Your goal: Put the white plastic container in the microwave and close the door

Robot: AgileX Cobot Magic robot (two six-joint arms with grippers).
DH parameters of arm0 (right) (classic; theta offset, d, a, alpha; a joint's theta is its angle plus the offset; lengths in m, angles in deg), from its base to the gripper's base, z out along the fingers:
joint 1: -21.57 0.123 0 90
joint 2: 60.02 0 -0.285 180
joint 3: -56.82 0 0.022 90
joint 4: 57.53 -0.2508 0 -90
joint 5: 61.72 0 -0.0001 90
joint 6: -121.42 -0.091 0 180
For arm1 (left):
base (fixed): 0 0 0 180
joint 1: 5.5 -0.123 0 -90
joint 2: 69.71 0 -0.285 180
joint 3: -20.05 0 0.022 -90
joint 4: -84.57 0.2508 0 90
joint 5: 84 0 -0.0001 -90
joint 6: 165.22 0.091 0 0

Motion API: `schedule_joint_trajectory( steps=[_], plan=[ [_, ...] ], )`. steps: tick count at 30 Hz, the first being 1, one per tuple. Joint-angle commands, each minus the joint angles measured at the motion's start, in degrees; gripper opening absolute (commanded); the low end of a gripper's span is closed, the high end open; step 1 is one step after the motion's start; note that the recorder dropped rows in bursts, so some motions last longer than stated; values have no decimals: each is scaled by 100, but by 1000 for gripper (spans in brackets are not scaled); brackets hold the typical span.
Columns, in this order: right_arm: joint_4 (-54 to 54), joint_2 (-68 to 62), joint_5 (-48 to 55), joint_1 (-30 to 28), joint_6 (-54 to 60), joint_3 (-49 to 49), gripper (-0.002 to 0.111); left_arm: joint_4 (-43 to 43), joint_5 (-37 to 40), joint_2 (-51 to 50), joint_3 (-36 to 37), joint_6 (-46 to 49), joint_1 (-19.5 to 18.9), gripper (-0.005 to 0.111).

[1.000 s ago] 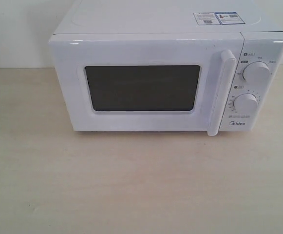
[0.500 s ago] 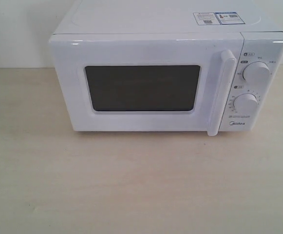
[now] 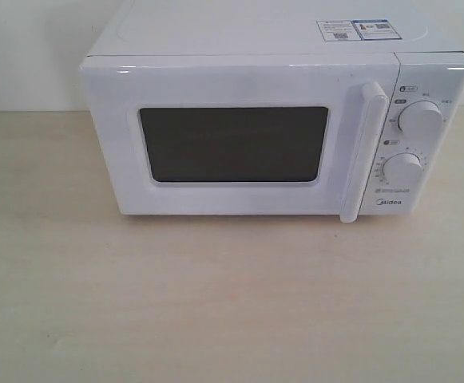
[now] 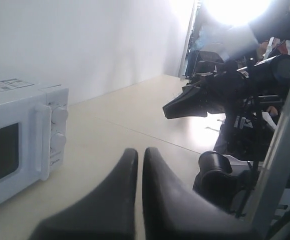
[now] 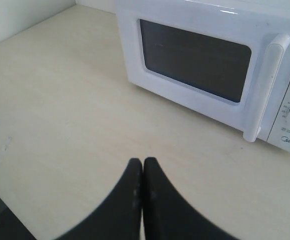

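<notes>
The microwave (image 3: 247, 136) stands far back on the counter (image 3: 216, 303), its door (image 3: 216, 84) shut; I see no white plastic container anywhere. Both the left claw (image 4: 140, 151) and right claw (image 5: 143, 161) are closed, empty. The rigid handle (image 3: 359, 152) looks easiest to hook.

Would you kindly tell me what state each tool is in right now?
Left tool: closed, holding nothing.
Right tool: closed, holding nothing.
</notes>
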Motion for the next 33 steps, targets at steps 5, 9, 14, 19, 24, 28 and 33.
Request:
schedule_joint_trajectory(
  steps=[5, 9, 14, 19, 24, 28, 33],
  plan=[
    [9, 28, 10, 0, -10, 10, 0, 496, -366, 25, -240, 399, 25, 4],
    [9, 28, 10, 0, -10, 10, 0, 1411, -1484, 42, -630, 427, 25, 4],
    [9, 28, 10, 0, -10, 10, 0, 2673, -2289, 271, -730, 427, -606, 4],
    [9, 28, 10, 0, -10, 10, 0, 4005, -1797, 568, -706, 427, -2043, 4],
    [9, 28, 10, 0, -10, 10, 0, 4246, -1439, 568, -356, 427, -2848, 4],
    [9, 28, -1, 0, -10, 10, 0, 4167, -2514, 568, 804, -95, -3045, 4],
    [9, 28, -1, 0, -10, 10, 0, 4167, -3397, 568, 2406, -1054, -3081, 4]
  ],
)
